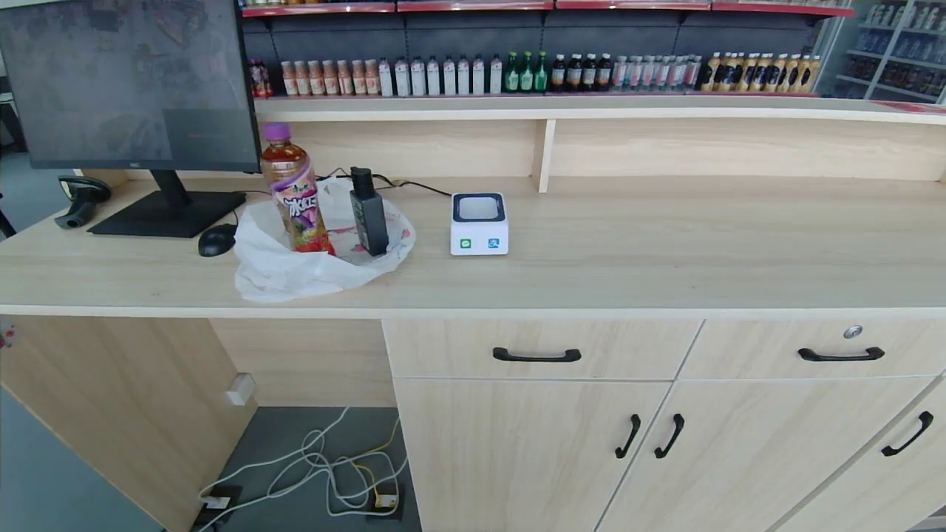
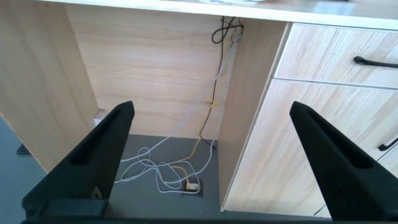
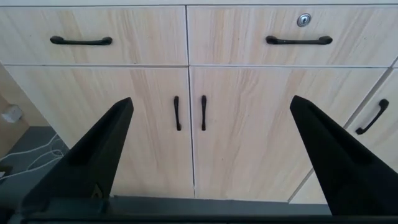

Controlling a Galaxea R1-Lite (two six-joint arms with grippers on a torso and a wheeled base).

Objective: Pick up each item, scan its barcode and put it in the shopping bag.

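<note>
Head view: a tea bottle (image 1: 295, 193) and a dark capped bottle are seen standing on the crumpled shopping bag (image 1: 310, 270) on the surface (image 1: 665, 251), beside the scanner (image 1: 479, 224), seemingly already bagged. The left gripper (image 2: 211, 106) and right gripper (image 3: 211, 102) are held low before the cabinet fronts (image 3: 249, 143), fingers spread wide, empty.

The pale wood counter (image 1: 665, 266) carries, from the robot's left, a black handheld scanner (image 1: 83, 201), a monitor (image 1: 166, 213) on its flat foot, a mouse (image 1: 216, 240) just beside that foot, a crumpled white bag (image 1: 295, 275) next to the mouse, a white scanner box (image 1: 479, 224) near the bag, and a black cable (image 1: 421, 186) behind.
</note>
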